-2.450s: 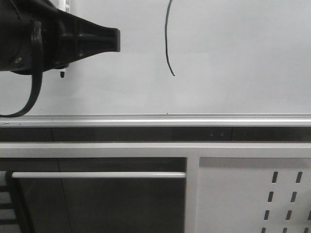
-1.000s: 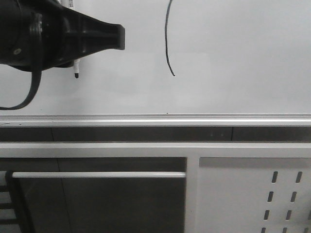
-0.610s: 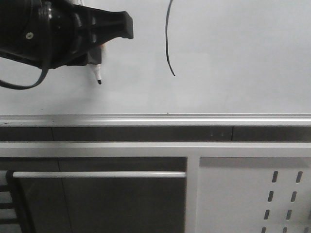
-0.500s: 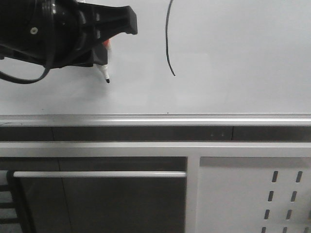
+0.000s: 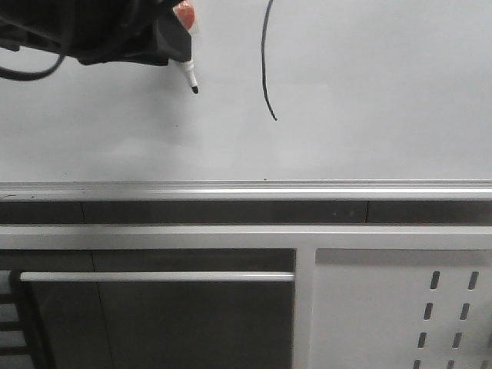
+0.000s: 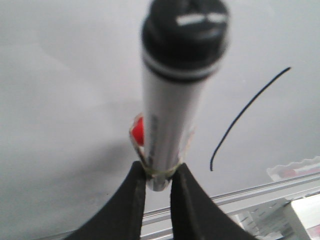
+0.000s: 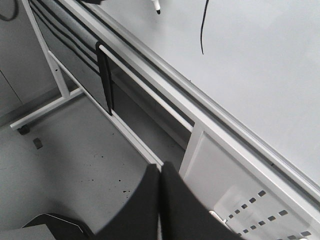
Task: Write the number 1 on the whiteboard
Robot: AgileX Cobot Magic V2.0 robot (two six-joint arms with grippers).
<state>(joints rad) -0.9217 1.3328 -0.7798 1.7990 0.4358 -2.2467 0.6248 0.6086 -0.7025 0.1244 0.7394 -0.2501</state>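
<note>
My left end effector [image 6: 159,182] was clamped on the marker [image 6: 172,95]; the number 1 [image 5: 265,61] sat on the whiteboard [image 5: 369,92] at its 3 o'clock. The tip looked lifted, so I'd withdraw straight back.

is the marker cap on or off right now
Off: the marker pen in the left gripper shows a bare black tip in the front view.

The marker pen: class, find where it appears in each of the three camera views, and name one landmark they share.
Front view: marker pen, upper left.
Left wrist view: centre, gripped by left end effector.
Right wrist view: tip only, at top edge.
Shared landmark: the number 1 stroke.
</note>
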